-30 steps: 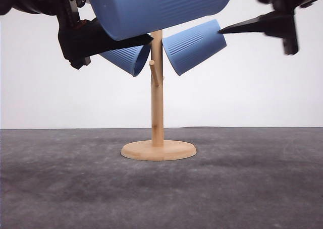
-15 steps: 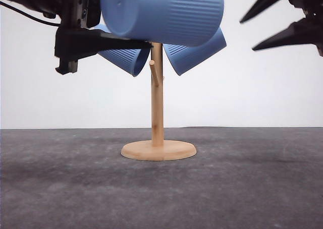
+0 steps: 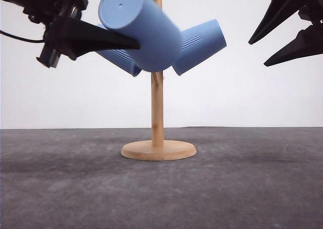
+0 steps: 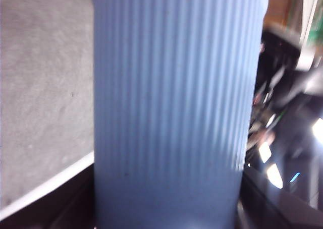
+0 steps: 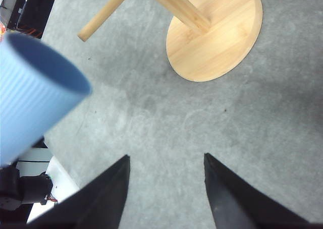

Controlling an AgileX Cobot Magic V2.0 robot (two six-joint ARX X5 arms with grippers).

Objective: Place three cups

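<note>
No readable text, labels, brands or numbers on anything in view

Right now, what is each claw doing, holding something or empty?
Left claw: closed on a blue cup, held tilted in front of the wooden stand.
Right claw: open, holding nothing.

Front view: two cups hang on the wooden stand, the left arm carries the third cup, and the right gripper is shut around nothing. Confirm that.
One detail is wrong: the right gripper is open, not shut. The right wrist view shows its fingers spread apart with bare table between them. The rest holds: in the front view two cups hang on the wooden stand, and the left gripper carries the third cup.
</note>
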